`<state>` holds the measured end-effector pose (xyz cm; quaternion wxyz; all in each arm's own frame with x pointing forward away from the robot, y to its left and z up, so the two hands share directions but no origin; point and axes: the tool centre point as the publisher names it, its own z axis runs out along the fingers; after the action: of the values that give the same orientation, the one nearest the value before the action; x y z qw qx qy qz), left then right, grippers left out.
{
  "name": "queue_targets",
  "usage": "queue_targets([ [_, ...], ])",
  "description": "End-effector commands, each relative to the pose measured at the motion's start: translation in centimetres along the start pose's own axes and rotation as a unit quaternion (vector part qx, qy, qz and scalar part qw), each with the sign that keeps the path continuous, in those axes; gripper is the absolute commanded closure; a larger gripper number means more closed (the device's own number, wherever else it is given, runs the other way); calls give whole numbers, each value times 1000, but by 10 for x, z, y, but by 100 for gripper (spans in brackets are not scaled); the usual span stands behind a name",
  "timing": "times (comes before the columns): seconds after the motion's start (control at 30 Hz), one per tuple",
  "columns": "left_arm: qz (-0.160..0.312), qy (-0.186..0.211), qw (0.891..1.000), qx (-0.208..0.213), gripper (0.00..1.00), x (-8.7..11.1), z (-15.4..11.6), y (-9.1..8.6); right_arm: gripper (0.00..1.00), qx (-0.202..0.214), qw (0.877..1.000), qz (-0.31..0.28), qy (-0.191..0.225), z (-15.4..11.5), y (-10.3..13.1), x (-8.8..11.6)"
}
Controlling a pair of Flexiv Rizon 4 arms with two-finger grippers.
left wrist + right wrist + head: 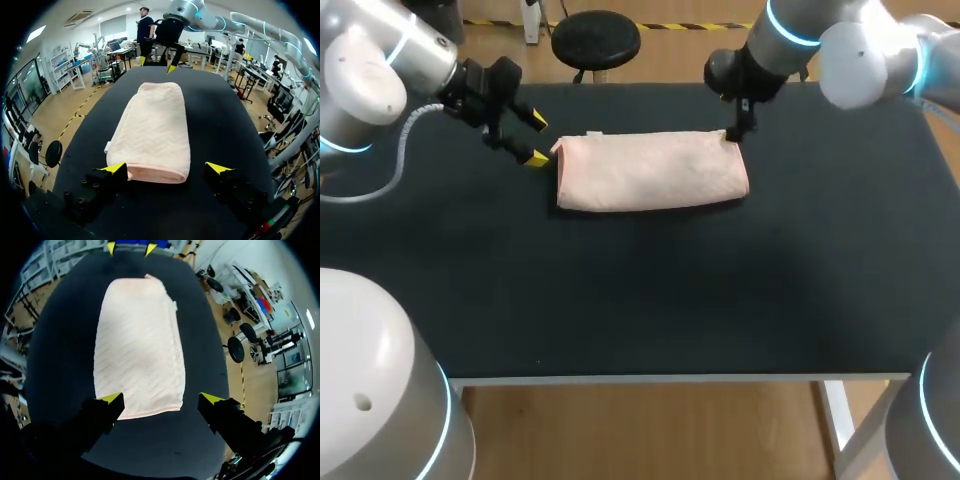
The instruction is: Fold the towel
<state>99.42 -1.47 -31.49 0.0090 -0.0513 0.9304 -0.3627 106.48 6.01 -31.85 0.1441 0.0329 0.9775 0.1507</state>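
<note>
Right gripper [162, 399] spread at towel [137, 340].

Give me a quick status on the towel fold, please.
Left gripper open at one short end of the pink towel. Right gripper open at the other end. Towel lies folded on black table. No obstruction.

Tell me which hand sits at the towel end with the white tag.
The left hand: the white tag sticks out of the pink towel beside its finger; the right hand is at the opposite end.
</note>
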Motion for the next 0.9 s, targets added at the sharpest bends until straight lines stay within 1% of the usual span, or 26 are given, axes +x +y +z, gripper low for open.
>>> queue_targets([
  [0.03,1,0,1000,1,0,0,0,0,0,-68,995,76,-12,-18,-11,0],
  [0.13,1,0,1000,1,0,0,0,0,0,-91,987,128,-21,-27,-10,-1],
  [0.17,1,0,1000,1,0,0,0,0,0,-94,985,143,-18,-29,-10,-1],
  [0.23,1,0,1000,1,0,0,0,0,0,-104,980,166,-36,-33,-9,-2],
  [0.27,1,0,1000,1,0,0,0,0,0,-115,977,175,-37,-35,-8,-2],
  [0.37,1,0,1000,1,0,0,0,0,0,-130,965,221,-52,-40,-4,-3],
  [0.43,1,0,1000,1,0,0,0,0,0,-143,954,259,-55,-45,-3,-2],
  [0.5,1,0,1000,1,0,0,0,0,0,-142,945,288,-67,-46,-3,-2],
  [0.53,1,0,1000,1,0,0,0,0,0,-153,939,301,-70,-46,-3,-2],
  [0.57,1,0,1000,1,0,0,0,0,0,-157,934,314,-61,-46,-3,0],
  [0.6,1,0,1000,1,0,0,0,0,0,-166,926,333,-59,-47,-3,1],
  [0.67,1,0,1000,1,0,0,0,0,0,-176,916,358,-52,-48,-4,3],
  [0.7,1,0,1000,1,0,0,0,0,0,-180,908,375,-49,-48,-5,3],
  [0.77,1,0,1000,1,0,0,0,0,0,-187,897,398,-44,-47,-7,4],
  [0.8,1,0,1000,1,0,0,0,0,0,-192,889,414,-40,-46,-7,3],
  [0.87,1,0,1000,1,0,0,0,0,0,-197,882,427,-26,-44,-7,4],
  [0.9,1,0,1000,1,0,0,0,0,0,-198,875,441,-19,-43,-6,4],
])
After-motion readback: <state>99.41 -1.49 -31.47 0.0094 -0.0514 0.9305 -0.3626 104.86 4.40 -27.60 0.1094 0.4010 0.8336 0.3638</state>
